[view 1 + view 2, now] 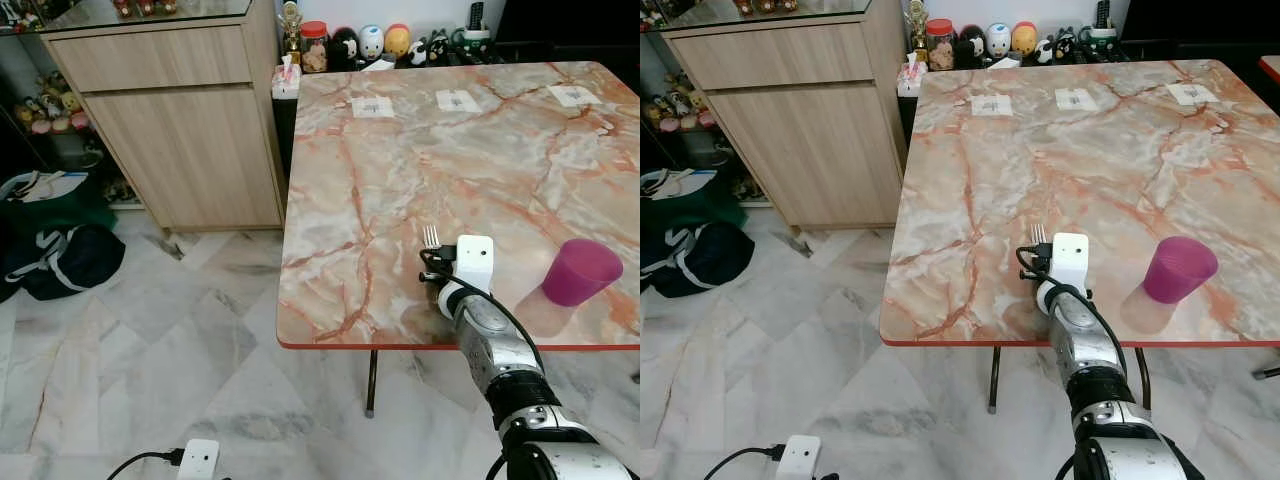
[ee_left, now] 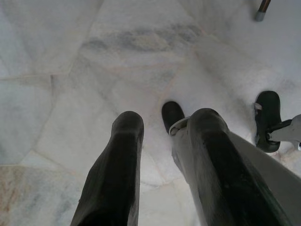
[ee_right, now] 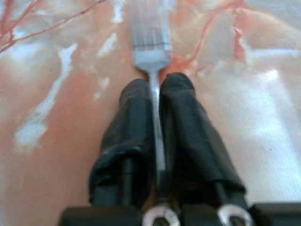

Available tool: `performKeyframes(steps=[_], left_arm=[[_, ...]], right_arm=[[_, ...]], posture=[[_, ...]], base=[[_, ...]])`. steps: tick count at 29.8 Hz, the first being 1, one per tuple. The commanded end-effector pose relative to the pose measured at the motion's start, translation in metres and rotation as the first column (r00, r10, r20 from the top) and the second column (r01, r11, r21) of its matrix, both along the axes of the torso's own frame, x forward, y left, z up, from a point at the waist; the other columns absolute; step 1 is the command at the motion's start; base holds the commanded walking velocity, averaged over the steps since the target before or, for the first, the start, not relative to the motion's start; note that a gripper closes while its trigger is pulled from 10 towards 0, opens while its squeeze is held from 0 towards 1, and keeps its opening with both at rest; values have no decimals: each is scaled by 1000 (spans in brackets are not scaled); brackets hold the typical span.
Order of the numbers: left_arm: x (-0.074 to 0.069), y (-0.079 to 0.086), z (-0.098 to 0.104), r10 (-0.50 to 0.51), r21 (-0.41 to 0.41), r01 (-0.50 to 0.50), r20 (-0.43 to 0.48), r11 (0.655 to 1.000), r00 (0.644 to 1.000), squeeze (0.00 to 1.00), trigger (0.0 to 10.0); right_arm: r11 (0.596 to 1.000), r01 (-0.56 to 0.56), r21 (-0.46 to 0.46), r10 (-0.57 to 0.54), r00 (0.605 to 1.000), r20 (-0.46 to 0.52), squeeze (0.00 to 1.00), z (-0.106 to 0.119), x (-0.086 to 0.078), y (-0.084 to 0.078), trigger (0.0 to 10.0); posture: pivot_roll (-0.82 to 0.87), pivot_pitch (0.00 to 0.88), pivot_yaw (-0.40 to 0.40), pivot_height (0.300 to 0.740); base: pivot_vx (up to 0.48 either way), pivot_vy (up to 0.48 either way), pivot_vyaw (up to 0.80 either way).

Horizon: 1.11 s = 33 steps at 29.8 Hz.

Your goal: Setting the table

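My right gripper (image 3: 156, 84) is shut on the thin handle of a silver fork (image 3: 150, 47). It holds the fork low over the marble table (image 1: 400, 170) near the front edge, with the tines (image 1: 431, 237) pointing toward the far side. A purple cup (image 1: 580, 271) stands upright on the table just to the right of that gripper. My left gripper (image 2: 167, 122) hangs idle over the floor, its two black fingers (image 2: 127, 141) apart and nothing between them.
A wooden cabinet (image 1: 170, 120) stands left of the table, with dark bags (image 1: 60, 255) on the floor beside it. Figurines and jars (image 1: 370, 42) line the table's far edge. Three white paper tags (image 1: 373, 106) lie on the far part of the tabletop.
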<state>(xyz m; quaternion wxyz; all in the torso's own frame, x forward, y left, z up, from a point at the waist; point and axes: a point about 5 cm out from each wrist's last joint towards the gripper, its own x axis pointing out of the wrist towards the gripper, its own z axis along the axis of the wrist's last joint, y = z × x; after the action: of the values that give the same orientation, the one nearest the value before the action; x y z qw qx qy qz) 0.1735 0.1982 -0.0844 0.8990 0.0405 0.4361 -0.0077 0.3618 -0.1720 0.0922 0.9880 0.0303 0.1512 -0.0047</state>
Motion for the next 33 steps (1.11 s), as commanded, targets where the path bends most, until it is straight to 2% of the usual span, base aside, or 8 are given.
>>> performKeyframes(steps=[1,16,17,18,22,26,30,33], left_arm=[[-4,-1,-2,-6,6,6,-21,1000,1000,0,10000],[-8,12,-2,3,12,-3,-46,1000,999,0,10000],[-10,14,-3,5,13,-4,-48,1000,999,0,10000],[-11,16,-3,8,15,-7,-49,1000,999,0,10000],[-12,18,-2,10,17,-9,-49,1000,999,0,10000],[-10,16,-2,0,13,1,-44,1000,999,0,10000],[-7,12,-2,-4,11,5,-41,1000,999,0,10000],[-7,10,-2,-11,9,12,-42,1000,999,0,10000]], right_arm=[[1000,-21,2,21,999,-43,0,-9,-3,6,0],[1000,-27,3,27,1000,7,0,-4,-2,8,0],[1000,-28,10,28,999,35,0,-1,-2,9,5451],[999,-25,22,22,994,109,0,9,0,12,10000],[1000,-19,13,15,970,244,0,28,1,16,10000],[998,-30,-52,51,892,450,0,60,-6,26,10000],[1000,-17,-1,15,833,554,0,80,-17,27,10000],[999,-3,-49,31,805,592,0,87,-26,25,10000]], posture=[[-38,108,48,740],[-39,105,47,740],[-38,105,47,740],[-39,107,46,740],[-43,108,46,740],[-46,107,42,740],[-52,104,34,740],[-55,99,34,740]], base=[[0,0,0],[0,0,0],[0,0,0],[0,0,0],[0,0,0],[0,0,0],[0,0,0],[0,0,0]])
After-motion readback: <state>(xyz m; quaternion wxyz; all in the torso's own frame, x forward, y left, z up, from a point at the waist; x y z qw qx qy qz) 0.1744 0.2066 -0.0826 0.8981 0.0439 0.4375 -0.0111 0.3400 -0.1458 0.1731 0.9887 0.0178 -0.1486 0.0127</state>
